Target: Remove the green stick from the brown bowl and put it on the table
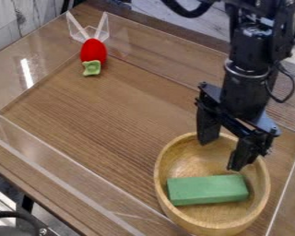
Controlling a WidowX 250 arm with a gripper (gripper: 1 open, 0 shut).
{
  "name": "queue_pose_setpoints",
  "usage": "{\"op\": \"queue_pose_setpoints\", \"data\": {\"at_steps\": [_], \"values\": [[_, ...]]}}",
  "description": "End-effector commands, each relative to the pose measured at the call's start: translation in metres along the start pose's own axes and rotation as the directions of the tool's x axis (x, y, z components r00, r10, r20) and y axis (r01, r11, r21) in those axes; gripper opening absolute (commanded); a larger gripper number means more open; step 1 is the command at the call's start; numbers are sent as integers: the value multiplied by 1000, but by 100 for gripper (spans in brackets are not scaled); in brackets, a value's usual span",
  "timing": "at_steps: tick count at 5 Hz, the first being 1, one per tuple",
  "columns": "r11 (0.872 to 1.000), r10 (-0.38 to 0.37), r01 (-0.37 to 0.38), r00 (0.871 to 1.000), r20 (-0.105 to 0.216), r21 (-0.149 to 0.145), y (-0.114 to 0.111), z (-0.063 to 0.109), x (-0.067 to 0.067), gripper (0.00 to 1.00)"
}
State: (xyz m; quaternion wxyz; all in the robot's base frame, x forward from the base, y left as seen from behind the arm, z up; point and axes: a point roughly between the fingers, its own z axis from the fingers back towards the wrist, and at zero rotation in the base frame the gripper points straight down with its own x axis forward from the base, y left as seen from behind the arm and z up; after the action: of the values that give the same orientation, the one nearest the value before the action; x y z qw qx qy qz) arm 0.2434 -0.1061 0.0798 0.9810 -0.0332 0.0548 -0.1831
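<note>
The green stick (208, 190) lies flat inside the brown bowl (162, 171), toward its near side, at the table's (100, 120) near right. My gripper (224, 152) points down above the bowl's far rim, behind and above the stick. Its two black fingers are spread open with nothing between them, and they do not touch the stick.
A small red object with a green base (92, 53) sits at the far left, with a clear plastic piece behind it. Clear plastic edging (40, 152) runs along the table's left and near sides. The arm's black body rises at the upper right.
</note>
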Motion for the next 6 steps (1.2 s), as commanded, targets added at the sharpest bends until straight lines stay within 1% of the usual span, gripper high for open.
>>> {"op": "queue_pose_setpoints", "data": {"at_steps": [1,2,3,4,5,6], "values": [[999,36,-36,998,59,-5,-17,23,9,100],[1000,20,-19,998,53,-16,-13,15,8,100],[1000,10,-9,999,42,-18,-3,9,7,100],[997,71,-70,996,47,-29,6,4,7,100],[992,123,-122,991,48,-37,10,1,8,100],[995,99,-97,994,49,-34,9,5,10,100]]}}
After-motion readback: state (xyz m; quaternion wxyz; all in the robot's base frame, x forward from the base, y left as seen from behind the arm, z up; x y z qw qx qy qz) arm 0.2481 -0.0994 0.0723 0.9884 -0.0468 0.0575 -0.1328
